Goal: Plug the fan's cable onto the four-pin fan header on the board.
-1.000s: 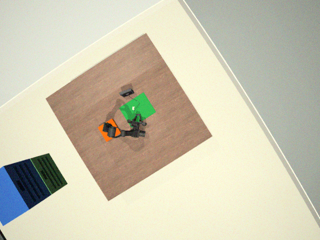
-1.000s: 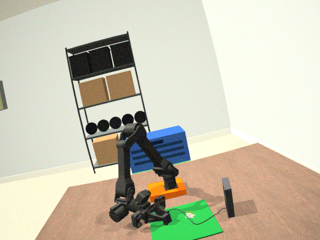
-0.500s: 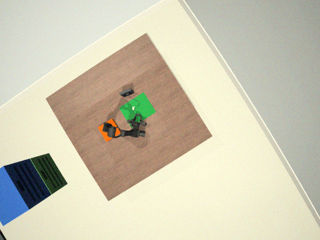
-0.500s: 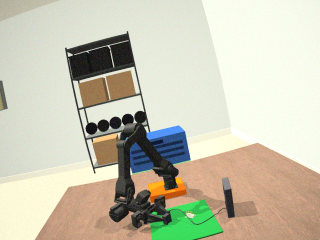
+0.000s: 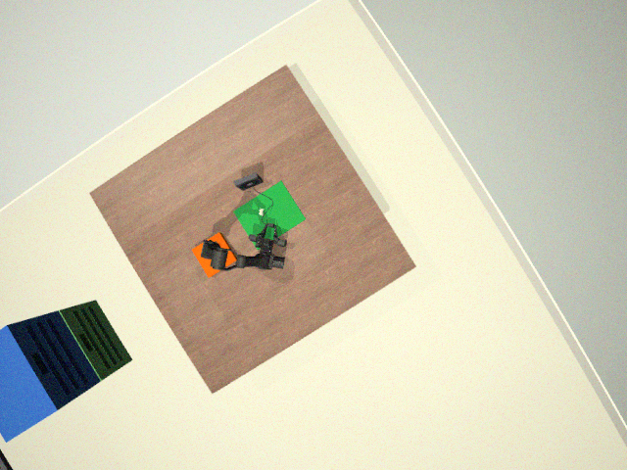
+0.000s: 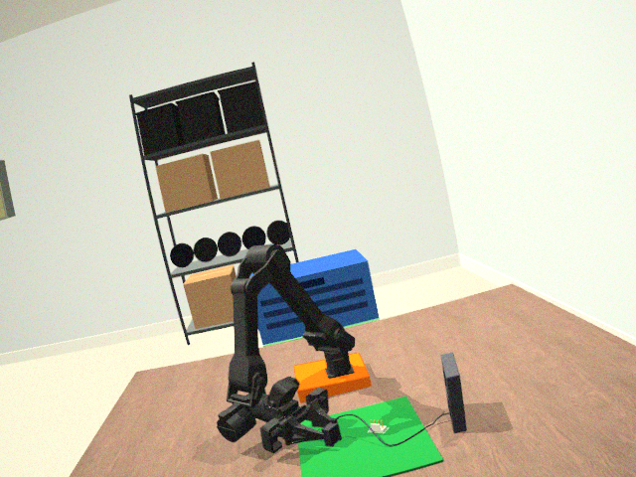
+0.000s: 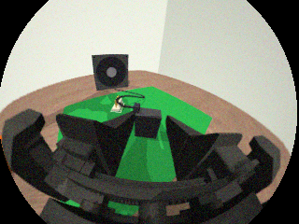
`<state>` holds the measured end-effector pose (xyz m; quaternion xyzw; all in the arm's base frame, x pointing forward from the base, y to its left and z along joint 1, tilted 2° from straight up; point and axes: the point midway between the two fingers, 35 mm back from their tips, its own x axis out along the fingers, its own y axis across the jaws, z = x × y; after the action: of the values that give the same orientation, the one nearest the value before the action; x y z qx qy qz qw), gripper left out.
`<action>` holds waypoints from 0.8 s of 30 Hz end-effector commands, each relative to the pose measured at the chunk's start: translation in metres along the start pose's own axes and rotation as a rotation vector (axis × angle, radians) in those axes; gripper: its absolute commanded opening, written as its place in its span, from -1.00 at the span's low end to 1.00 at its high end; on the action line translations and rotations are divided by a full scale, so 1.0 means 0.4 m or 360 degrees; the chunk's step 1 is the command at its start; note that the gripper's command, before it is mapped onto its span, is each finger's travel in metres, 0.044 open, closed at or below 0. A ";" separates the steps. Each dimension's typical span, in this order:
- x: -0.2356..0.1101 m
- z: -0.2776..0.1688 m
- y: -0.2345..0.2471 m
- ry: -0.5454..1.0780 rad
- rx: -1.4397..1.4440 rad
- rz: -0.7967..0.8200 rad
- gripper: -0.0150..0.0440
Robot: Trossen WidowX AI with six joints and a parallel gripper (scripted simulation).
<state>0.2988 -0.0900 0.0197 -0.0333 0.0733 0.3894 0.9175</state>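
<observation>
We hold our hand [image 7: 148, 140] low over the board [image 7: 181, 112], fingers spread and empty, the plug [image 7: 148, 125] lying unplugged short of the header [image 7: 116, 107].

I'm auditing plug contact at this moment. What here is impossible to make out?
- Header pins: top view, too small to count.
- Plug against the pads: wrist view, too blurred to tell whether it touches, though the gripper is open.
- Plug, exterior view: hidden behind the fingers.
</observation>
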 end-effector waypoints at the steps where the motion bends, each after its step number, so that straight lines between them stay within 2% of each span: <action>1: -0.018 -0.001 -0.008 0.0024 -0.0012 -0.0017 0.20; 24: -0.143 0.028 -0.010 0.0098 -0.0016 -0.0042 0.20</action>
<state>0.2683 -0.1254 0.0342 -0.0451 0.0992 0.3752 0.9205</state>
